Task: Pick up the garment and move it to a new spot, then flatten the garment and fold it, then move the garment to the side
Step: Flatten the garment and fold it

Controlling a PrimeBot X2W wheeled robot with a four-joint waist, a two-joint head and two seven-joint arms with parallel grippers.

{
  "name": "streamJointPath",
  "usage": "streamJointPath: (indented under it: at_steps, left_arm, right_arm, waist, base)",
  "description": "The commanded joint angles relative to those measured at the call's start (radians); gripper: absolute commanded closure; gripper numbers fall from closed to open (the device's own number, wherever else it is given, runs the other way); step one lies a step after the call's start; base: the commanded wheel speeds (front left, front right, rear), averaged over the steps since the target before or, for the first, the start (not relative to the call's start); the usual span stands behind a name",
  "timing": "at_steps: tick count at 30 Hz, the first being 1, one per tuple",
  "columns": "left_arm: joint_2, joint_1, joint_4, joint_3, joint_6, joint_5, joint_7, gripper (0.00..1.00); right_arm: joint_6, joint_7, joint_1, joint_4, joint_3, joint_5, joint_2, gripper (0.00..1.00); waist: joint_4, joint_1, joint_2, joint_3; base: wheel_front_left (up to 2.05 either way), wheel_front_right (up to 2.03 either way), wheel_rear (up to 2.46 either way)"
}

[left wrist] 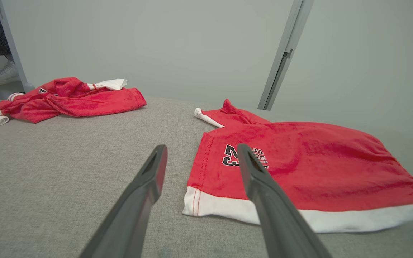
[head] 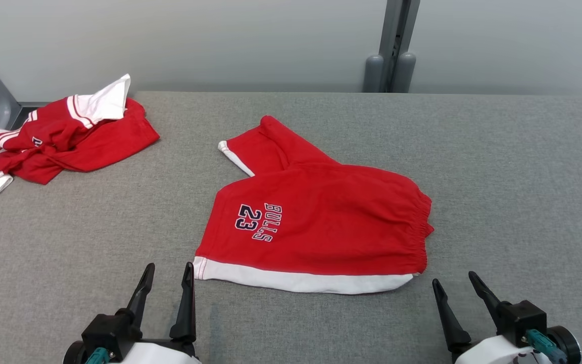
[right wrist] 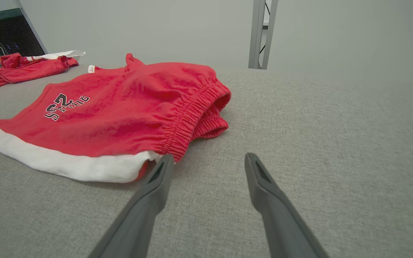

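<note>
The red shorts (head: 316,222) lay in the middle of the frame in my head view, spread on the grey counter (head: 498,167). The elastic waistband (head: 422,227) was toward the right, the white hem band (head: 296,280) ran along the near edge, and one leg poked out toward the upper left. I judged them light, soft and limp: knit cloth that would sag and crease from wherever I lifted it, not slippery, not fragile, but quick to bunch or drag on the rough counter fabric. The surest holds looked to be the thicker edges, the gathered waistband at its near right corner and the stitched hem at its lower left corner, each pinched through all layers so nothing peeled apart. My left pincer (head: 168,265) stood at the lower left of the frame with its fingers spread wide, holding nothing, its tips just short of the hem corner without touching it. My right pincer (head: 453,277) stood at the lower right, equally wide and empty, close beside the waistband end but clear of it. A second red and white garment (head: 79,136) sat crumpled at the upper left, well apart.
</note>
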Motion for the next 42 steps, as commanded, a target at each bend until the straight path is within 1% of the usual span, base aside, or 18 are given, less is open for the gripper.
streamJointPath:
  at_steps: [1,7,14,16,18,19,20,21,25,26,28,29,30,33,36,42]
  left_arm:
    - [0.003,-0.007,0.001,0.000,0.003,-0.002,-0.002,0.00]
    - [0.003,-0.020,0.009,-0.010,0.007,0.006,-0.002,0.00]
    - [0.003,-0.014,0.014,-0.005,0.007,0.011,-0.002,0.00]
    - [0.003,-0.014,0.012,-0.004,0.006,0.012,-0.002,0.00]
    - [0.003,-0.017,0.012,-0.002,0.006,0.013,-0.002,0.00]
    - [0.003,-0.019,0.013,-0.002,0.006,0.014,-0.002,0.00]
    - [0.003,-0.020,0.014,-0.002,0.005,0.016,-0.002,0.00]
    - [0.003,-0.021,0.015,-0.002,0.005,0.016,-0.002,0.00]
    - [0.003,-0.021,0.018,-0.001,0.007,0.018,-0.002,0.00]
    - [0.003,-0.021,0.018,-0.001,0.007,0.018,-0.002,0.00]
    - [0.003,-0.020,0.019,0.000,0.008,0.017,-0.002,0.00]
    - [0.003,-0.020,0.021,0.000,0.006,0.015,-0.002,0.00]
    - [0.003,-0.020,0.024,-0.001,0.004,0.014,-0.002,0.00]
    - [0.003,-0.026,0.044,-0.010,-0.013,0.006,-0.002,0.00]
    - [0.003,-0.037,0.075,-0.026,-0.025,-0.005,-0.002,0.00]
    - [0.003,-0.098,0.204,-0.067,-0.048,-0.028,-0.002,0.00]
  right_arm:
    - [0.000,-0.005,-0.021,0.023,0.007,-0.009,-0.006,0.00]
    - [0.000,-0.005,-0.080,0.115,0.049,0.009,-0.006,0.00]
    - [0.000,-0.005,-0.116,0.158,0.097,0.065,-0.008,0.00]
    - [0.000,-0.005,-0.130,0.165,0.105,0.078,-0.006,0.02]
    - [0.000,-0.005,-0.142,0.171,0.119,0.085,-0.006,0.08]
    - [0.000,-0.005,-0.147,0.172,0.126,0.090,-0.006,0.15]
    - [0.000,-0.005,-0.152,0.174,0.131,0.095,-0.007,0.26]
    - [0.000,-0.005,-0.155,0.176,0.136,0.098,-0.007,0.44]
    - [0.000,-0.005,-0.161,0.187,0.154,0.122,-0.007,0.72]
    - [0.000,-0.005,-0.161,0.187,0.154,0.122,-0.007,0.72]
    - [0.000,-0.005,-0.164,0.194,0.171,0.137,-0.007,0.84]
    - [0.000,-0.005,-0.166,0.200,0.176,0.142,-0.007,0.94]
    - [0.000,-0.005,-0.167,0.206,0.182,0.148,-0.007,1.00]
    - [0.000,-0.005,-0.173,0.209,0.193,0.160,-0.007,1.00]
    - [0.000,-0.005,-0.171,0.191,0.180,0.159,-0.007,1.00]
    - [0.000,-0.005,-0.156,0.154,0.138,0.123,-0.013,1.00]
  waist:
    - [0.009,-0.0001,-0.0001,0.007]
    - [0.044,-0.0001,-0.0001,0.023]
    - [0.062,-0.0001,-0.0001,0.030]
    - [0.063,-0.0001,-0.0001,0.033]
    - [0.064,-0.0001,-0.0001,0.036]
    - [0.064,-0.0001,-0.0001,0.037]
    - [0.065,-0.0001,-0.0001,0.038]
    - [0.064,-0.0001,-0.0001,0.038]
    - [0.062,-0.0001,-0.0001,0.038]
    - [0.062,-0.0001,-0.0001,0.038]
    - [0.058,-0.0001,-0.0001,0.038]
    - [0.056,-0.0001,-0.0001,0.038]
    - [0.053,-0.0001,-0.0001,0.038]
    - [0.043,-0.0001,-0.0001,0.040]
    - [0.029,-0.0001,-0.0001,0.041]
    - [-0.009,-0.0001,-0.0001,0.046]
  base:
    - [0.00,0.00,0.00]
    - [0.00,0.00,0.00]
    - [0.00,0.00,0.00]
    - [0.00,0.00,0.00]
    - [0.00,0.00,0.00]
    - [0.00,0.00,0.00]
    - [0.00,0.00,0.00]
    - [0.00,0.00,0.00]
    - [0.00,0.00,0.00]
    - [0.00,0.00,0.00]
    - [0.00,0.00,0.00]
    - [0.00,0.00,0.00]
    - [0.00,0.00,0.00]
    - [0.00,0.00,0.00]
    - [0.00,0.00,0.00]
    - [0.00,0.00,0.00]
